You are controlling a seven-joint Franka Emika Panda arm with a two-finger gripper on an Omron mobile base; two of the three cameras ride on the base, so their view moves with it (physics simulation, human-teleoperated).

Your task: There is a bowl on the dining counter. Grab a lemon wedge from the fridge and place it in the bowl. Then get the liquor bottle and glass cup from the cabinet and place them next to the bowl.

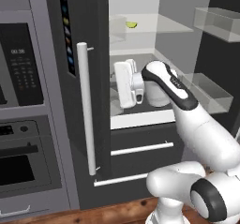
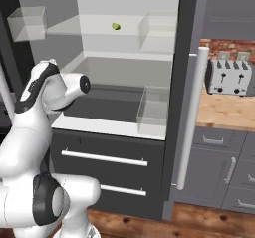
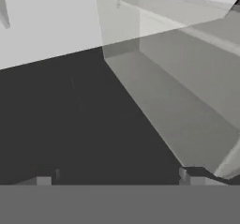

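1. Inside the fridge (image 1: pixel 101 138), the white arm reaches over the dark lower floor of the open compartment, its jaws spread wide and holding nothing; the two grey tips of the gripper (image 3: pixel 117 177) stand far apart at the bottom of the hand view.
2. Higher up, the lemon wedge (image 1: pixel 131 25), small, curved and yellow-green, lies alone on the clear upper shelf (image 1: pixel 173 25), well above the hand and near the white back wall.
3. The dark inner face of the left fridge door lies ahead of the jaws, bounded on one side by the translucent wall of a clear bin (image 3: pixel 178 92).
4. Straight-edged clear door bins (image 1: pixel 218 24) project from the open door to the arm's right.
5. Below the compartment's white front lip, two dark drawers carry long white bar handles (image 1: pixel 142 148).
6. A tall white bar handle (image 1: pixel 85 110) runs down the partly open dark door on the left.
7. Beside the fridge in the right base view, a steel toaster (image 2: pixel 228 77) sits on a wood-topped counter (image 2: pixel 221 113).
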